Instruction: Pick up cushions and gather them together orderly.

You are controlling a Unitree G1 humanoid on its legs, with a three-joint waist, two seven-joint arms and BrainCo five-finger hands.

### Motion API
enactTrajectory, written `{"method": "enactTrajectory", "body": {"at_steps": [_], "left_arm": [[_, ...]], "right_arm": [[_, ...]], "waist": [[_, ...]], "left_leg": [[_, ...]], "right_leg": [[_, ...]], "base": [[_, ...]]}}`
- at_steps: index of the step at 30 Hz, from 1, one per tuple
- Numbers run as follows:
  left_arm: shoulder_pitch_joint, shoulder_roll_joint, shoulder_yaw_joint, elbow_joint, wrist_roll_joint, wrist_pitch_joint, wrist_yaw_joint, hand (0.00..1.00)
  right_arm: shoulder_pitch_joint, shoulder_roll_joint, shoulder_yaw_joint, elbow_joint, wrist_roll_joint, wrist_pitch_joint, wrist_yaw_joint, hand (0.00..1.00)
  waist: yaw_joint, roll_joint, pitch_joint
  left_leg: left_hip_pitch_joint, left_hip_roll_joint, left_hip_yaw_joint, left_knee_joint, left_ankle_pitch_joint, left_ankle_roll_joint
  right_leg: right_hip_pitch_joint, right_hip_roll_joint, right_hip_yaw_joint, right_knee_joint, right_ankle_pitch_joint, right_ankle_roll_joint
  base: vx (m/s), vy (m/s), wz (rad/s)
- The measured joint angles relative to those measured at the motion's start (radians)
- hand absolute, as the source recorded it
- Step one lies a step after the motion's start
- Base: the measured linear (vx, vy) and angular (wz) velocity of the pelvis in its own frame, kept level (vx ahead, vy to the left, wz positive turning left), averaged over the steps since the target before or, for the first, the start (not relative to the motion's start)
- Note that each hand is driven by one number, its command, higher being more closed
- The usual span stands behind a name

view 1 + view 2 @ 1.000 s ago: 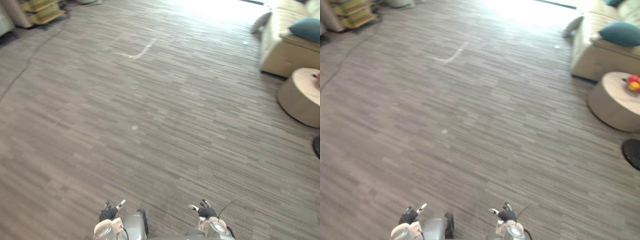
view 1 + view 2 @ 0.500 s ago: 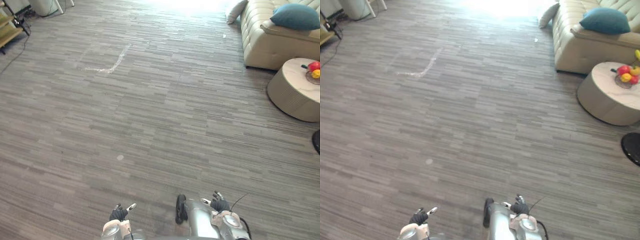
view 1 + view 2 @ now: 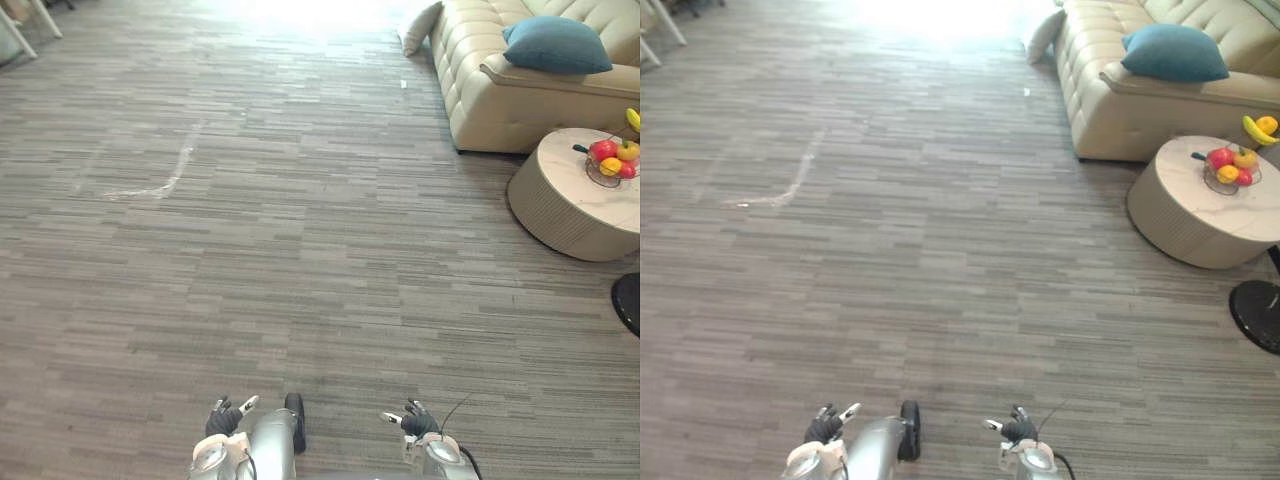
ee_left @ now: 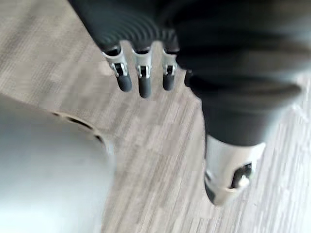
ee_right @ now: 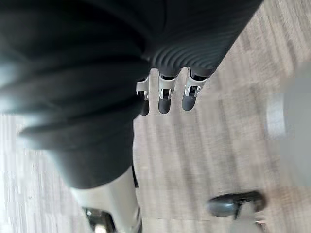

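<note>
Teal cushion [image 3: 556, 45] rests on the cream sofa [image 3: 500, 100] at 1 o'clock, and a pale cushion [image 3: 420, 27] leans at the sofa's far end, down by the wood-grain floor [image 3: 300, 220]. Both are well apart from the hands. At 2 o'clock, near the sofa, a round desk [image 3: 565, 205] carries a fruit bowl [image 3: 610, 165] with a banana [image 3: 634, 120] beside it. Low at 7 o'clock the left hand [image 3: 222, 420] hangs with fingers straight and relaxed, holding nothing. At 5 o'clock the right hand [image 3: 415, 423] is likewise loose and empty.
</note>
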Motion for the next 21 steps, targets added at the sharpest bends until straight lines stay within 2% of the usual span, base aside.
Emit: {"method": "enactTrajectory", "body": {"at_steps": [1,2,3,5,6,7,8,9,10,11,12,13,14,15,16,17,18,19,20,21], "left_arm": [[-0.002,0.004,-0.002,0.018,0.000,0.011,0.001,0.00],[0.000,-0.005,-0.006,0.029,0.001,0.015,0.001,0.00],[0.002,-0.011,-0.008,0.029,0.002,0.014,0.001,0.00],[0.002,-0.007,-0.013,0.040,0.003,0.015,0.001,0.00],[0.001,-0.005,-0.020,0.049,0.007,0.016,0.000,0.00],[-0.007,-0.003,-0.040,0.059,0.012,0.018,0.000,0.00],[-0.009,0.004,-0.059,0.059,0.018,0.017,-0.004,0.00],[-0.007,0.007,-0.063,0.059,0.021,0.017,-0.005,0.00],[0.003,0.016,-0.066,0.061,0.034,0.017,-0.009,0.00],[0.008,-0.002,-0.048,0.069,0.035,0.019,-0.010,0.00],[0.011,-0.016,-0.031,0.068,0.039,0.018,-0.010,0.00],[0.010,-0.046,-0.004,0.064,0.042,0.018,-0.012,0.00],[0.007,-0.052,0.005,0.058,0.042,0.017,-0.012,0.00],[0.009,-0.076,0.037,0.032,0.041,0.018,-0.012,0.00],[0.009,-0.081,0.045,0.026,0.038,0.016,-0.012,0.00],[0.005,-0.080,0.053,0.001,0.038,0.016,-0.014,0.00],[0.005,-0.066,0.051,-0.016,0.038,0.015,-0.013,0.00],[0.005,-0.048,0.042,-0.028,0.030,0.013,-0.012,0.00],[0.005,-0.042,0.037,-0.036,0.029,0.011,-0.013,0.00],[0.004,-0.038,0.031,-0.051,0.017,0.009,-0.012,0.00]], "right_arm": [[0.001,-0.004,0.000,-0.022,0.000,-0.003,0.001,0.00],[0.006,-0.011,0.000,-0.040,-0.001,-0.005,0.001,0.00],[0.007,-0.014,-0.001,-0.052,-0.002,-0.010,0.004,0.00],[0.002,-0.015,-0.001,-0.076,-0.002,-0.019,0.010,0.00],[-0.001,-0.022,-0.002,-0.076,-0.002,-0.020,0.014,0.00],[-0.001,-0.037,-0.002,-0.075,-0.003,-0.022,0.015,0.00],[0.001,-0.043,-0.005,-0.065,-0.005,-0.020,0.015,0.00],[0.001,-0.042,-0.014,-0.062,-0.001,-0.017,0.015,0.00],[0.007,-0.042,-0.027,-0.060,0.001,-0.018,0.015,0.00],[0.005,-0.042,-0.026,-0.061,-0.002,-0.014,0.015,0.00],[0.005,-0.044,-0.027,-0.067,-0.003,-0.013,0.014,0.00],[-0.003,-0.056,-0.026,-0.078,-0.012,-0.013,0.015,0.00],[-0.004,-0.062,-0.025,-0.082,-0.016,-0.013,0.015,0.00],[-0.004,-0.084,-0.008,-0.103,-0.032,-0.007,0.013,0.00],[-0.005,-0.085,-0.007,-0.103,-0.031,-0.006,0.011,0.00],[-0.011,-0.077,-0.005,-0.103,-0.031,0.001,0.005,0.00],[-0.011,-0.063,0.000,-0.102,-0.030,0.006,0.001,0.00],[-0.008,-0.041,0.006,-0.088,-0.028,0.006,-0.002,0.00],[-0.014,-0.039,0.011,-0.068,-0.027,0.005,-0.002,0.00],[-0.030,-0.036,0.023,-0.034,-0.020,0.006,-0.002,0.00]], "waist": [[-0.014,-0.008,0.002],[-0.027,0.015,0.008],[-0.029,0.024,0.005],[-0.039,0.023,0.012],[-0.049,0.023,0.013],[-0.060,0.028,0.016],[-0.068,0.023,0.017],[-0.072,0.018,0.017],[-0.079,0.005,0.028],[-0.088,0.025,0.013],[-0.087,0.035,0.009],[-0.079,0.077,0.016],[-0.081,0.088,0.021],[-0.072,0.131,0.038],[-0.069,0.133,0.042],[-0.053,0.143,0.059],[-0.039,0.119,0.069],[-0.032,0.090,0.065],[-0.031,0.078,0.060],[-0.007,0.066,0.055]], "left_leg": [[0.084,-0.013,-0.010,-0.032,-0.015,0.015],[0.171,-0.011,-0.016,-0.083,-0.039,0.015],[0.227,-0.009,-0.017,-0.126,-0.052,0.012],[0.326,-0.008,-0.024,-0.193,-0.070,0.009],[0.366,-0.002,-0.032,-0.219,-0.079,0.012],[0.403,0.010,-0.053,-0.242,-0.098,0.014],[0.442,0.007,-0.077,-0.268,-0.102,0.014],[0.458,0.003,-0.092,-0.275,-0.102,0.014],[0.516,-0.008,-0.143,-0.271,-0.103,0.015],[0.521,0.017,-0.167,-0.213,-0.102,0.014],[0.509,0.032,-0.169,-0.156,-0.101,0.011],[0.429,0.069,-0.165,0.065,-0.080,-0.025],[0.388,0.084,-0.167,0.164,-0.052,-0.069],[0.211,0.151,-0.197,0.544,0.148,-0.215],[0.177,0.173,-0.190,0.625,0.140,-0.212],[0.088,0.228,-0.145,0.785,0.076,-0.164],[0.033,0.239,-0.123,0.801,0.039,-0.152],[-0.046,0.232,-0.085,0.745,-0.004,-0.136],[-0.086,0.226,-0.059,0.683,-0.025,-0.127],[-0.149,0.209,-0.016,0.515,-0.040,-0.108]], "right_leg": [[-0.053,-0.004,-0.022,0.128,-0.028,-0.020],[-0.115,0.000,-0.078,0.179,-0.056,-0.048],[-0.171,-0.002,-0.127,0.179,-0.077,-0.069],[-0.281,-0.003,-0.231,0.069,-0.123,-0.096],[-0.319,0.002,-0.285,-0.052,-0.126,-0.099],[-0.352,0.026,-0.317,-0.257,-0.083,-0.089],[-0.354,0.045,-0.312,-0.493,0.006,-0.068],[-0.354,0.047,-0.305,-0.569,0.035,-0.061],[-0.357,0.056,-0.249,-0.608,0.128,-0.108],[-0.358,0.072,-0.234,-0.544,0.173,-0.151],[-0.355,0.076,-0.244,-0.510,0.165,-0.167],[-0.334,0.094,-0.264,-0.462,0.102,-0.187],[-0.318,0.104,-0.268,-0.460,0.082,-0.191],[-0.238,0.145,-0.275,-0.479,0.018,-0.210],[-0.212,0.156,-0.274,-0.486,0.000,-0.220],[-0.099,0.186,-0.262,-0.523,-0.050,-0.229],[-0.026,0.186,-0.249,-0.554,-0.074,-0.227],[0.061,0.176,-0.238,-0.620,-0.091,-0.218],[0.099,0.170,-0.226,-0.653,-0.092,-0.216],[0.155,0.152,-0.203,-0.702,-0.099,-0.203]], "base": [[0.70,0.193,-0.02],[0.66,0.146,0.04],[0.54,0.103,-0.04],[0.50,0.054,0.08],[0.61,0.007,0.41],[0.63,-0.047,0.70],[0.66,-0.081,0.72],[0.73,-0.145,0.80],[0.78,-0.185,0.62],[0.94,-0.239,0.54],[0.77,-0.200,0.30],[0.60,-0.156,0.17],[0.73,-0.131,0.06],[0.74,-0.101,-0.07],[0.89,-0.089,-0.26],[0.71,-0.046,-0.27],[0.81,-0.064,-0.24],[0.63,-0.050,-0.13],[0.63,-0.023,-0.39],[0.64,0.044,-0.61]]}}
